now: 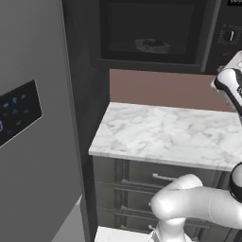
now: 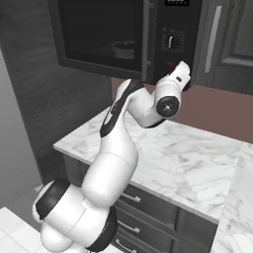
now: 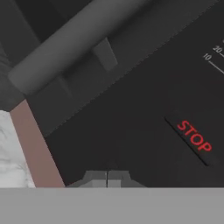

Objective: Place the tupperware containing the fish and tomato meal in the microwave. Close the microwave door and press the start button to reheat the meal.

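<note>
Tupperware point(image 1: 152, 45) with red tomato piece sits inside microwave point(image 2: 99, 34), behind closed microwave door point(image 1: 151, 33). Gripper point(image 3: 107, 178) fingers pressed together, empty, at control panel point(image 3: 144, 127) near STOP button point(image 3: 194, 136).

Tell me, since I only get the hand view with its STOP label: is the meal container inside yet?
Observer: Yes. In the left base view the tupperware sits behind the glass of the microwave door.
Operator: Is that door shut?
Observer: It looks shut. In the right base view its edge lies against the control panel with no gap showing.
Operator: Where on the panel is the hand?
Observer: Near the bottom. The right base view has the hand, with its shut fingers, below the knob.
</note>
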